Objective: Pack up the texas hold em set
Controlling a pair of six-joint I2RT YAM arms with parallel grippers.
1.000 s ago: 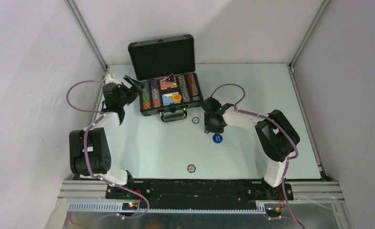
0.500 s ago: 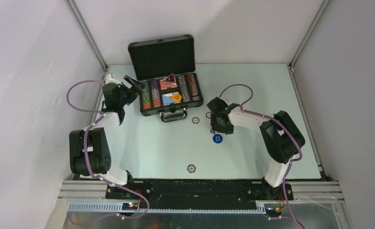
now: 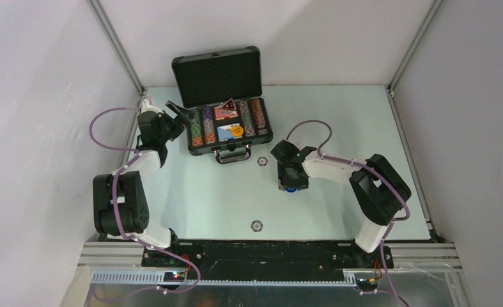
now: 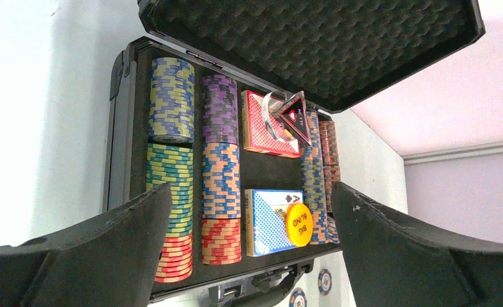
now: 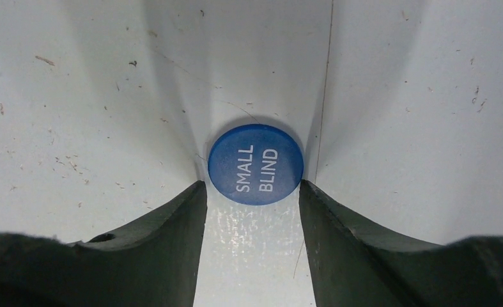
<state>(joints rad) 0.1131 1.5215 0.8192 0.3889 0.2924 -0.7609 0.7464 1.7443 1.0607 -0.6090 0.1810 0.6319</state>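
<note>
Leftmost, the left claw (image 3: 179, 110) hangs spread wide and empty just beside the left wall of the open black case (image 3: 218, 78). The case sits at the far edge of the worktop (image 3: 197, 192), a hard shell lined with dimpled foam and packed with ridged chip rows (image 4: 172, 102). Rightward, nearer the worktop's middle, the blue disc (image 5: 255, 164) lies flat: smooth plastic, round, no long axis. The right claw (image 5: 252, 187), plainly the nearer, stands directly over it, jaws narrow astride its rim; whether they pinch it I cannot tell.
</note>
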